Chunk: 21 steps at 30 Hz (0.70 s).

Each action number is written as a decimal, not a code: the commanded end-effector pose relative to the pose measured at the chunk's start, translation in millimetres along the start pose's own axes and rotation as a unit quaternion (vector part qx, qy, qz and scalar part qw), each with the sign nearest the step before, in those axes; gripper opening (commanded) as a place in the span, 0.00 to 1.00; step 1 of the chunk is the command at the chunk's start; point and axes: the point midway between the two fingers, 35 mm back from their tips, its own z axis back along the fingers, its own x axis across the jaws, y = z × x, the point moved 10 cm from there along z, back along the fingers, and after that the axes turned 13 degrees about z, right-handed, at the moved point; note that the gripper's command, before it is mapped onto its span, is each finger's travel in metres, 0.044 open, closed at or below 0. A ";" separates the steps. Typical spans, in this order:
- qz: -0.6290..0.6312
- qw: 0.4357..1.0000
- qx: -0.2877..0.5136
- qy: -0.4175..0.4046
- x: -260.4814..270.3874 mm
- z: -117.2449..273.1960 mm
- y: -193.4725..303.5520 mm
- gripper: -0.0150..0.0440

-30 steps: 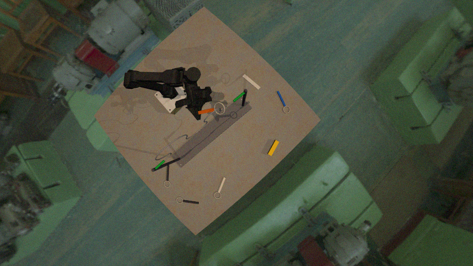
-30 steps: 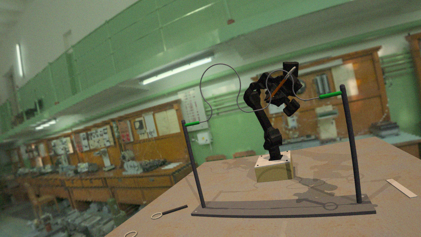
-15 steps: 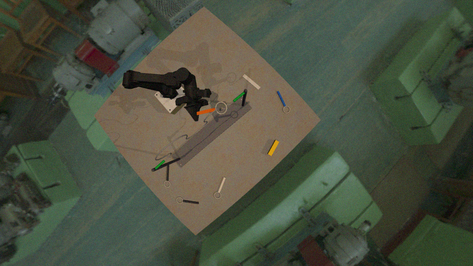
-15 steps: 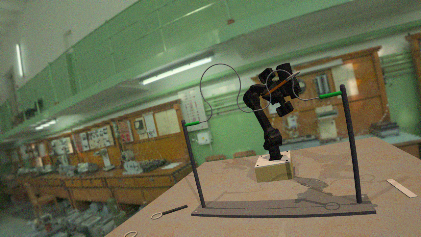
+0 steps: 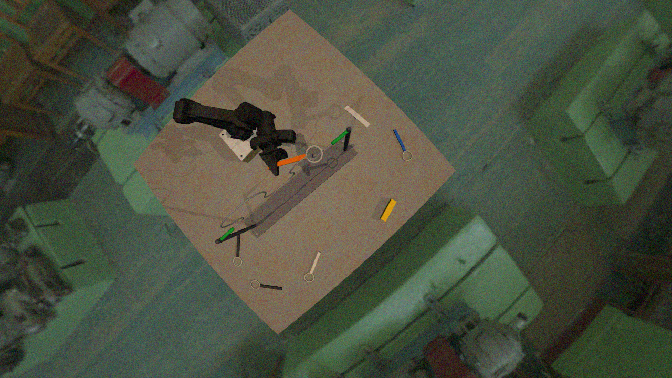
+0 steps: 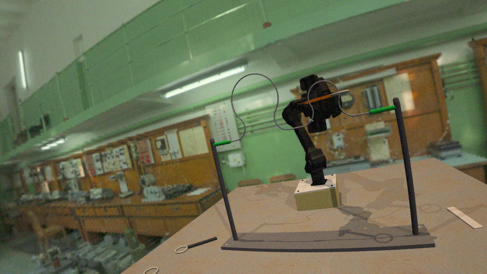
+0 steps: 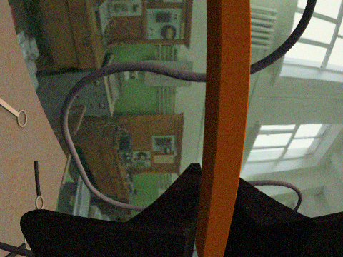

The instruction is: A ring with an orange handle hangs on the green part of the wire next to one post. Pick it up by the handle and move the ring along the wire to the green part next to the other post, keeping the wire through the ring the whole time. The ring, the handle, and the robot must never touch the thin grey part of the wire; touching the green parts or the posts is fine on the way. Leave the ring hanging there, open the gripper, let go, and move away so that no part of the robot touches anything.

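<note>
My gripper (image 5: pixel 276 164) (image 6: pixel 308 102) (image 7: pixel 204 173) is shut on the far end of the orange handle (image 5: pixel 291 160) (image 6: pixel 318 98) (image 7: pixel 225 107) and holds it high above the table. The handle lies nearly level, and its pale ring (image 5: pixel 314 153) (image 6: pixel 341 91) sits around the thin grey wire (image 6: pixel 253 75) (image 7: pixel 66 118), on the curved stretch a little short of the green part (image 5: pixel 339 137) (image 6: pixel 382 109) at the right post (image 5: pixel 347 136) (image 6: pixel 405 170). I cannot tell whether the ring touches the wire. The other green part (image 5: pixel 227 233) (image 6: pixel 222 143) sits at the left post (image 6: pixel 224 190).
The posts stand on a grey base plate (image 5: pixel 282 202) (image 6: pixel 327 243). Loose ring tools lie on the table: blue-handled (image 5: pixel 399 139), white-handled (image 5: pixel 313 264) and black-handled (image 5: pixel 271 286) (image 6: pixel 201 242). A yellow block (image 5: pixel 388 209) and a white strip (image 5: pixel 356 115) (image 6: pixel 464 217) lie nearby. The arm's base block (image 6: pixel 316 197) stands behind the plate.
</note>
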 end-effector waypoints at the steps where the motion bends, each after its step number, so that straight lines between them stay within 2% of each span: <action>1: 0.033 0.999 -0.001 0.019 -0.2 0.0 3.7 0.00; 10: 0.073 0.997 -0.001 0.037 3.4 -0.7 5.5 0.00; 21: 0.048 0.999 0.000 0.026 17.7 -0.2 4.8 0.00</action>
